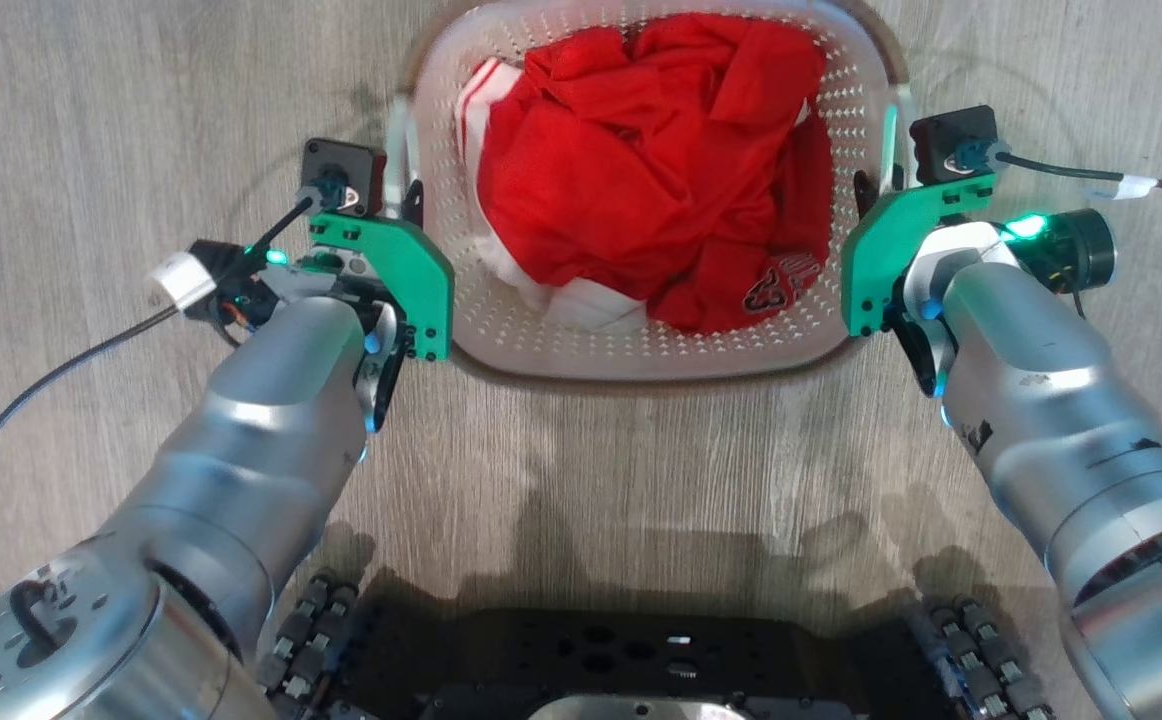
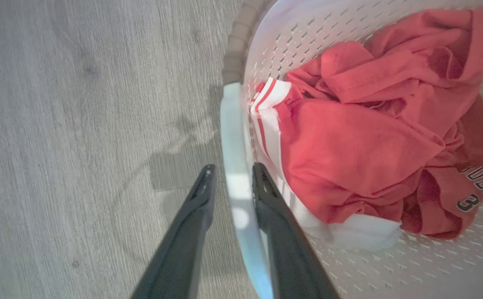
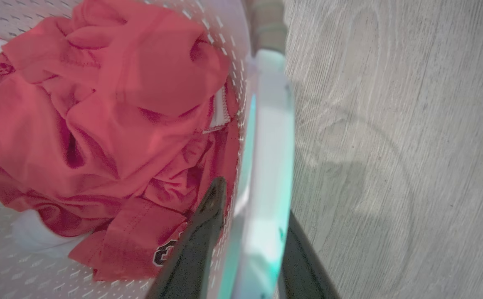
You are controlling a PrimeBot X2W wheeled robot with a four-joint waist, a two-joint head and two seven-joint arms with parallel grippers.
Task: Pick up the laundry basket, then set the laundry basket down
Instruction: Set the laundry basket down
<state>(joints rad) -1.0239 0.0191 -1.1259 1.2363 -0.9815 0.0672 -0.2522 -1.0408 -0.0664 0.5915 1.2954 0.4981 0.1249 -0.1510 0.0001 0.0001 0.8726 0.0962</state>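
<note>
The laundry basket, white with perforated walls and a brown rim band, sits between my two arms at the top middle of the head view, with red and white clothes inside. My left gripper stands at its left handle. In the left wrist view my left gripper has one finger on each side of the white handle, opening, with a gap beside the outer finger. My right gripper is opening around the other white handle the same way, one finger inside the basket and one outside; it shows in the head view as the right gripper.
Grey wood-grain floor lies all round the basket. My dark wheeled base sits at the bottom, close behind the basket. A black cable trails from the left wrist and another cable from the right.
</note>
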